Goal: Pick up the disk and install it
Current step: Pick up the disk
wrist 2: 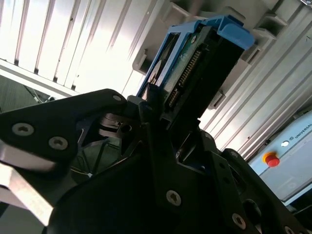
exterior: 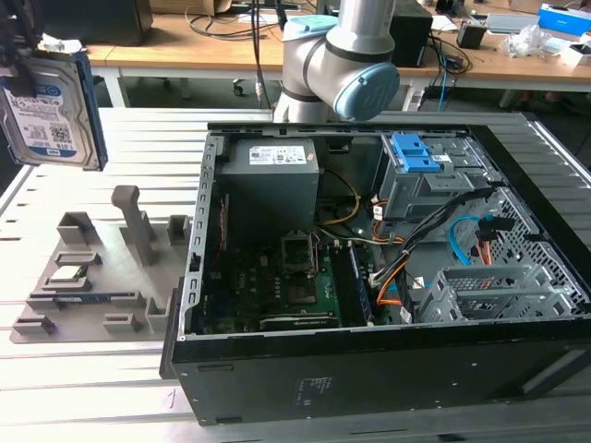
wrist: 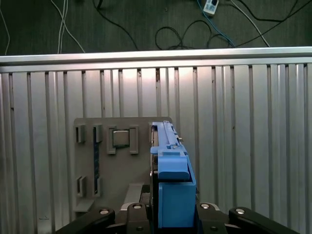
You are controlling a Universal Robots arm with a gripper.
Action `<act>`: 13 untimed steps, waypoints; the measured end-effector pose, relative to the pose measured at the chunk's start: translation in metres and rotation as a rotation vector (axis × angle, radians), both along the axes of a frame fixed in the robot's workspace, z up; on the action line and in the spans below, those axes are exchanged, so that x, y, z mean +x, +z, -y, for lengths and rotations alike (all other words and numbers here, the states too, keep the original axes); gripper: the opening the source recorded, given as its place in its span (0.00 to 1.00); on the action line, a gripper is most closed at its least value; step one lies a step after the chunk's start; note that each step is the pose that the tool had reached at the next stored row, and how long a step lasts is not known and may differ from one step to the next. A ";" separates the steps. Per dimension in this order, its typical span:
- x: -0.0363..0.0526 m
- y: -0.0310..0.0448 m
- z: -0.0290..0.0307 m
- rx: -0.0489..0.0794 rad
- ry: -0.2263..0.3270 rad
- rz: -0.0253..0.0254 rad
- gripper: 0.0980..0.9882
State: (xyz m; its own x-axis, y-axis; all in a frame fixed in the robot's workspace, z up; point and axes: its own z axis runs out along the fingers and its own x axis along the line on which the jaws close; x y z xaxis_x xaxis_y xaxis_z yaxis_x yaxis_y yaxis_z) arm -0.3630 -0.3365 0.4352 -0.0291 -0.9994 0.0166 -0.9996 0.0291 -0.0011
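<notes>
So the gripper (wrist 2: pixel 170 119) is clamped on the disk (wrist 2: pixel 204 53). In the second wrist view the black fingers (wrist 2: pixel 148 105) squeeze it from both sides, connector edge facing the camera. In the first wrist view the disk (wrist: pixel 170 165) stands edge-on in its blue rails, sticking out from between the jaws.

It's up in the air, well above the grey parts tray (wrist: pixel 122 195), which has a small square chip (wrist: pixel 121 138) sitting in one pocket. The tray lies on the slatted metal table (wrist: pixel 253 146).

In the exterior view the disk (exterior: pixel 46 111) hangs label-out at the exterior view's top left. The gripper is mostly cut off by the frame edge there, I think. The open computer case (exterior: pixel 369 388) sits well apart from the disk, with a grey power supply (exterior: pixel 272 175) and a blue-latched drive cage (exterior: pixel 413 152) inside.
</notes>
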 end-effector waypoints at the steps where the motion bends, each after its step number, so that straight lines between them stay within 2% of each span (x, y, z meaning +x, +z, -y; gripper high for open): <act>1: 0.0000 0.0037 -0.0002 0.000 0.000 -0.0001 0.30; 9: 0.0000 0.0276 -0.0006 0.000 0.000 0.0000 0.30; 10: 0.0000 0.0333 -0.0007 0.000 0.000 -0.0001 0.30; 13: 0.0000 0.0427 -0.0010 0.000 0.000 0.0001 0.30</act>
